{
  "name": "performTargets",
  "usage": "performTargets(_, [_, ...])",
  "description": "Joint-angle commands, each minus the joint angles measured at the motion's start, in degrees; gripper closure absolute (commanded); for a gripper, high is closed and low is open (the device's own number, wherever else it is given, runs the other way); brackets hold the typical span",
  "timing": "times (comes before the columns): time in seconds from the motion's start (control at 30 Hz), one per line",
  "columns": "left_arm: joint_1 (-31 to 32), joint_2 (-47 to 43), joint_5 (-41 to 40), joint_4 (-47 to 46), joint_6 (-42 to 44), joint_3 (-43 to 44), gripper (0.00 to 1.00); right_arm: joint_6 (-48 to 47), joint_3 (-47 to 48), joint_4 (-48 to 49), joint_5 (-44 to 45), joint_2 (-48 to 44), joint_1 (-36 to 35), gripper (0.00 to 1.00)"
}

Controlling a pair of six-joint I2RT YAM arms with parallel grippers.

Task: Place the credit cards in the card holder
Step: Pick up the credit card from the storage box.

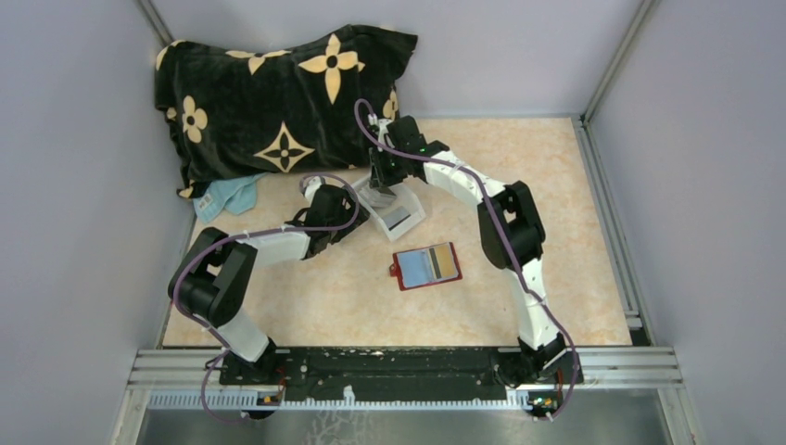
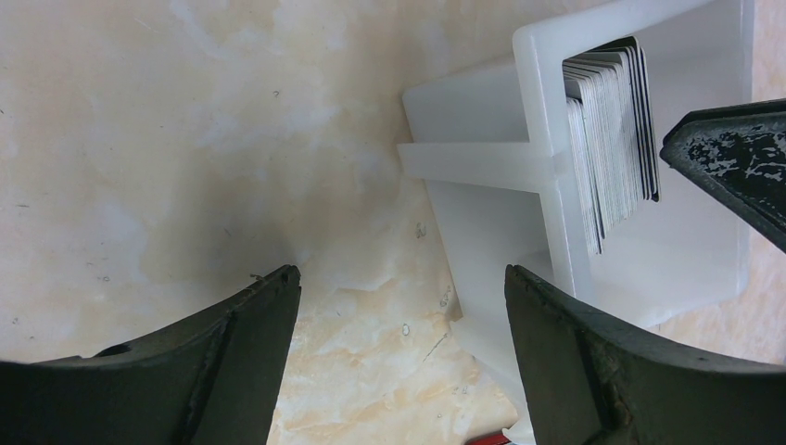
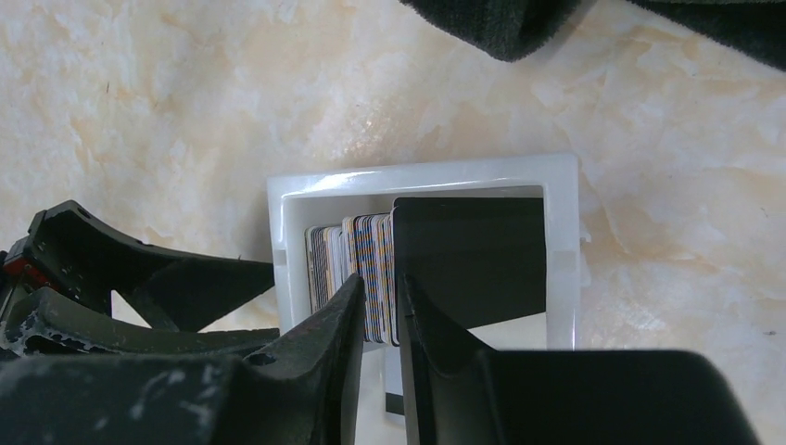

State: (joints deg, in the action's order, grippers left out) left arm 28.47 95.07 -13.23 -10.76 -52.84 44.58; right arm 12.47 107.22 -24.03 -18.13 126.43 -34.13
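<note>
My left tool (image 2: pixel 400 278) is spread wide over the counter (image 1: pixel 324 297), just left of the white tray (image 3: pixel 417 171). My right tool (image 3: pixel 380 297) dips into that tray, jaws narrowly open around a few credit cards (image 3: pixel 329 264) — striped, standing on edge. The red-edged card holder (image 1: pixel 426 266) lies apart — nearer, open.

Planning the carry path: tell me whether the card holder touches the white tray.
Apart. The top view shows a strip of bare table between the card holder and the white tray.

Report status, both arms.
Left gripper open, empty, beside white tray. Right gripper jaws narrow around credit cards in tray. Card holder open, unobstructed.
</note>
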Motion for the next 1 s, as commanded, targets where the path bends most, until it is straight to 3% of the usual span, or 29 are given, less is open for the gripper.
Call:
performTargets(0.0, [-0.57,1.74,0.65,2.47,0.37,0.32,0.12,-1.9,-0.08,0.09,1.39,-4.67,-0.84,0.81])
performTargets(0.07, [-0.61,1.77,0.74,2.58,0.5,0.34,0.12,-2.16,0.07,-0.16,1.46,-4.75,-1.06,0.79])
performTargets(0.23, [-0.64,1.51,0.49,3.09,0.56,0.56,0.12,-2.9,0.41,-0.92,3.47,-4.63,-1.33,0.54])
performTargets(0.33, [-0.67,1.65,0.49,3.15,0.72,0.6,0.12,-3.19,1.9,-1.69,3.7,-3.03,-1.29,0.47])
performTargets(0.97, [-0.92,2.4,0.86,3.03,0.67,0.47,0.12,-1.08,4.41,-1.47,-2.1,4.09,-0.08,0.46])
